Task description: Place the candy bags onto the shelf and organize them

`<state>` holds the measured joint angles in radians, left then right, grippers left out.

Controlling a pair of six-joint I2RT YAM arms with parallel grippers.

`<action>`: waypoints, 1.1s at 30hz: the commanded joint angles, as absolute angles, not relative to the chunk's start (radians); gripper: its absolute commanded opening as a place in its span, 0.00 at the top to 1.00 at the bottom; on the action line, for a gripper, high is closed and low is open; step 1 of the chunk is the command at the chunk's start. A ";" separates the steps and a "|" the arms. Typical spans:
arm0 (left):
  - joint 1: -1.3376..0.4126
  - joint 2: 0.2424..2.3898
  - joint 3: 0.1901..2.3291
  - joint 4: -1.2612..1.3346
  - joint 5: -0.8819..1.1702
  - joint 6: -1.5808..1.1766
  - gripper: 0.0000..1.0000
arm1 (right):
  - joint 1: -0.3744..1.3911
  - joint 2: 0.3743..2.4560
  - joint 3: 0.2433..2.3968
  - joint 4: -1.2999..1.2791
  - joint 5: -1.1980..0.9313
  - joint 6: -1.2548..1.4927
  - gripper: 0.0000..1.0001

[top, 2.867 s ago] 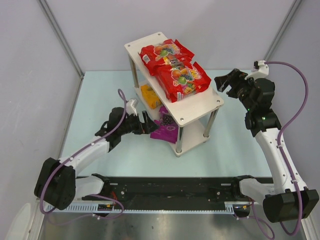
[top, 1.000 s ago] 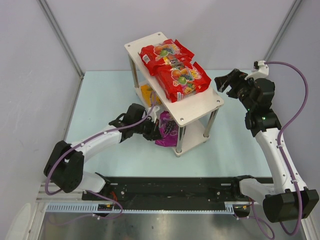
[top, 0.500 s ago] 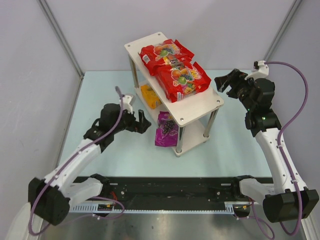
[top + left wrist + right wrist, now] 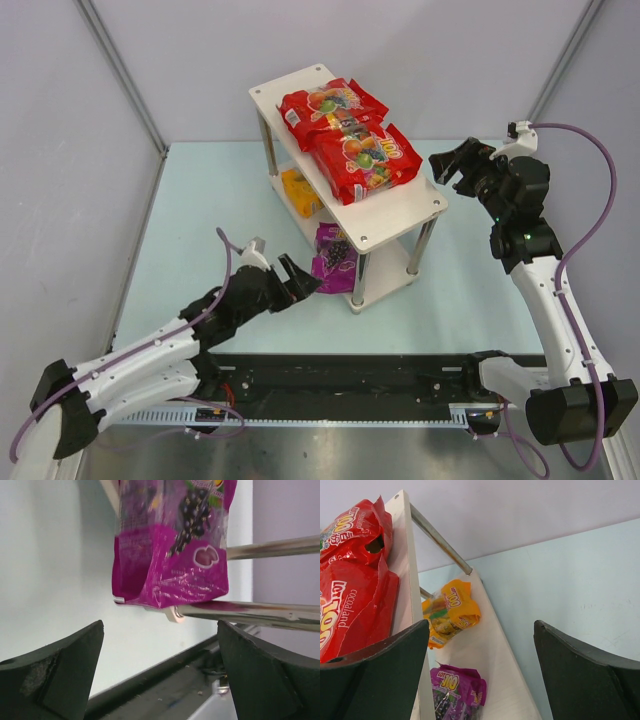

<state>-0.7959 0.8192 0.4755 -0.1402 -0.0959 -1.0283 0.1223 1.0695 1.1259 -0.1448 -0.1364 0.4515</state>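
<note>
I see the left gripper (image 4: 298,279) spread wide, empty, near the purple bag (image 4: 331,258) on the lower board of the shelf (image 4: 402,214), orange-yellow bag (image 4: 299,191) alongside; far red bag (image 4: 333,107) and near red bag (image 4: 367,158) touch on top; right gripper (image 4: 451,167) parted, empty

Both arms (image 4: 550,300) are showing white shells between black joints. The left gripper (image 4: 298,278) and right gripper (image 4: 450,167) are wearing matte black, wedge-shaped fingers (image 4: 65,665). A thin purple cable (image 4: 580,128) is trailing behind each gripper along the links, and bulky black bases (image 4: 580,410) are sitting farthest back.
</note>
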 commanded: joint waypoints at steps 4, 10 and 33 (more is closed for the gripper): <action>-0.968 0.779 0.388 -0.052 -0.386 -1.482 0.00 | 0.117 1.039 1.129 -0.124 -0.132 0.449 0.10; -1.026 0.859 0.325 0.138 -0.445 -1.606 0.00 | 0.115 1.037 1.131 -0.126 -0.133 0.448 0.11; -1.035 1.143 0.376 0.360 -0.494 -1.626 0.38 | 0.115 1.042 1.129 -0.123 -0.120 0.442 0.11</action>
<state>-1.0271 1.1320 0.3378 0.3111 -0.4461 -1.6245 0.1204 1.0603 1.1259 -0.1452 -0.1356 0.4515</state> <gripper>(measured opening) 0.707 0.894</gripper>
